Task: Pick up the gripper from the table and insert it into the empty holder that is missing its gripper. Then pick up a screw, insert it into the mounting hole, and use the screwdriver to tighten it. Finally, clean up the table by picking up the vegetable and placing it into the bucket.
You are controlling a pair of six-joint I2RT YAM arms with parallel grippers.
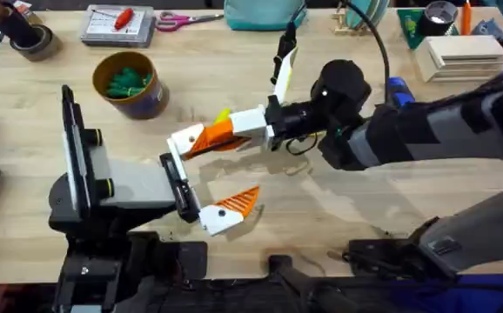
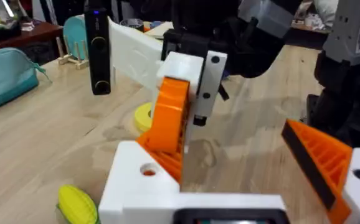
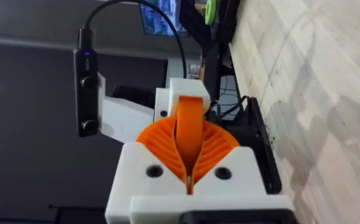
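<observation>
The right gripper (image 1: 225,132) pinches the orange gripper (image 2: 170,118) and presses it onto the left arm's white holder (image 2: 144,180). The left gripper's (image 1: 201,178) fingers are spread.

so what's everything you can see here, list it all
gripper: 1, orange with white base, held in the holder
toy corn: 1, yellow, on the table beside the holder
ring disc: 1, yellow, on the table behind the gripper
bucket: 1, ochre rim, dark blue wall, green pieces inside, far left
tape roll: 1, brown, far left corner
red-handled tool: 1, on a grey box at the far edge
scissors: 1, pink handles, far edge
bag: 1, teal, far edge
holder: 1, white, filled, on the left arm
left gripper: 1, single orange finger, open
right gripper: 1, white with orange pads, shut on the gripper
</observation>
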